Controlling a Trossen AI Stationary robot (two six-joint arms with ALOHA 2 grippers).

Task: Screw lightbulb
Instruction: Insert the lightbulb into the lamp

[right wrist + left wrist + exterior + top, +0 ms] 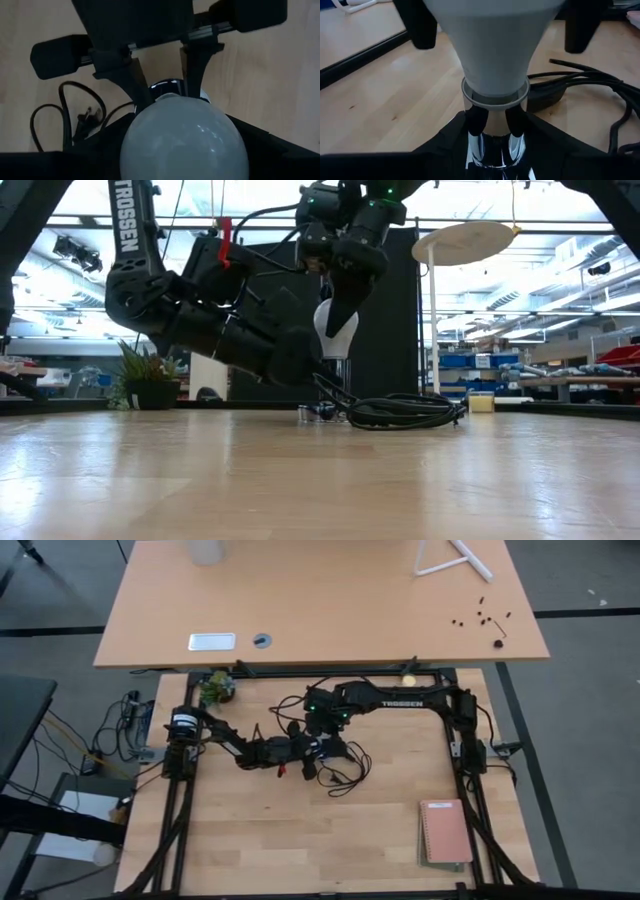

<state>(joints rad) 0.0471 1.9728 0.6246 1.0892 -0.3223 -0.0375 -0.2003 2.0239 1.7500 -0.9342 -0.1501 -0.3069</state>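
The white lightbulb (335, 330) stands upright with its base down in the round silver socket (495, 150), above the middle of the table. My left gripper (495, 122) reaches in from the table's left and is shut on the socket. My right gripper (337, 305) comes down from above and is shut on the bulb (185, 140). In the low view my left gripper hides the socket. The socket's black cord (400, 412) lies coiled on the table below. My left gripper pinches the socket's shiny side wall (495, 137) between its two fingers (476, 120), just below the rim. The fingers come from the table's left, slanting a little down. The socket is upright and stands on the table, its cord slack beside it. My right gripper holds the bulb's wide rounded part (150, 125) between its two fingers (422, 25), one on each side. The fingers point down from above. The bulb is upright, its narrow neck (495, 85) in the socket's mouth.
The loose cord coil (345, 768) lies right of the grippers. A pink notebook (445, 832) lies near the front right. A potted plant (215, 688) and a small yellowish ball (408, 667) stand at the far edge. A second table (320, 610) stands beyond.
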